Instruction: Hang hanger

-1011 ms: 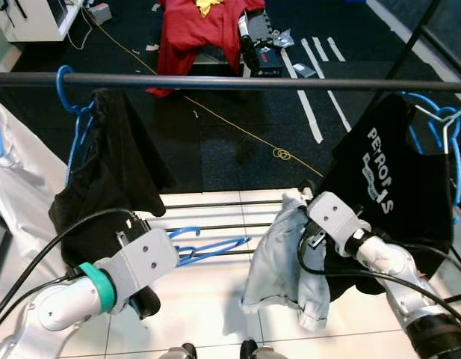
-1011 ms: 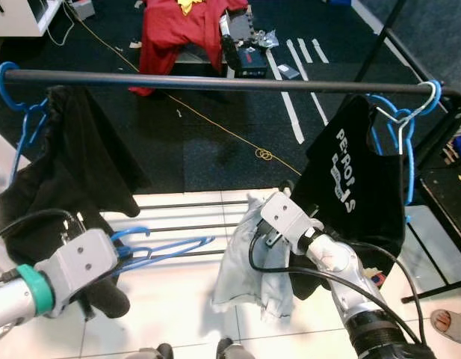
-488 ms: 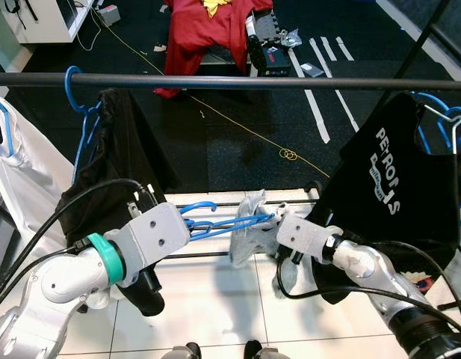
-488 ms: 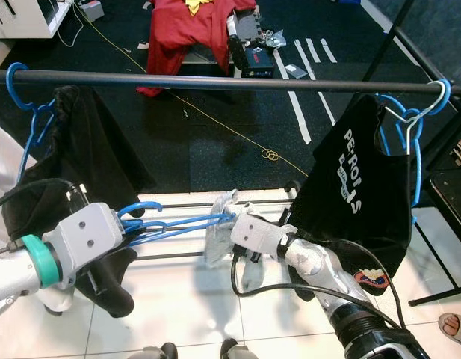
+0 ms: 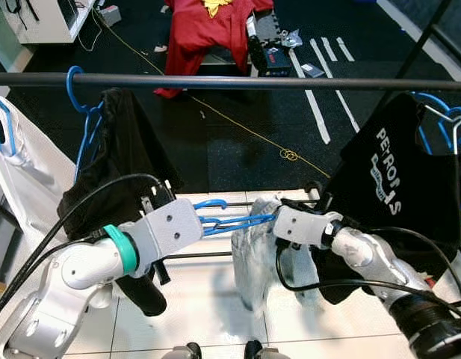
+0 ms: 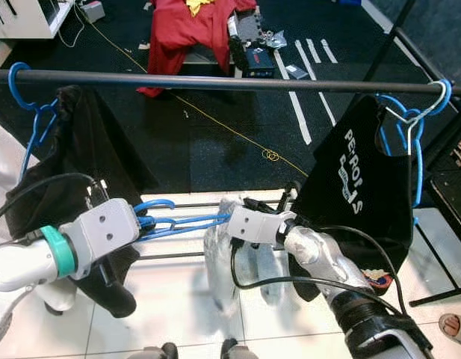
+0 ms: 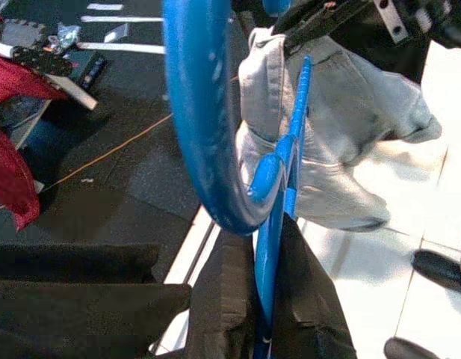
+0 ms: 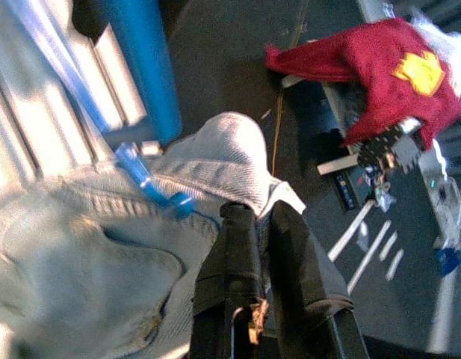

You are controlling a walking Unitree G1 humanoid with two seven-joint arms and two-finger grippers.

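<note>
glossy blue plastic hanger

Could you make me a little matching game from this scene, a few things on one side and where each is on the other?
Things:
1. blue hanger
2. grey garment
3. printed black shirt
4. red garment

Places:
A. far off on the dark floor, draped over something
B. hanging from the rail on the robot's right
C. held in the left gripper
D. pinched by the right gripper, being put on the hanger

Pairs: 1-C, 2-D, 3-B, 4-A
</note>
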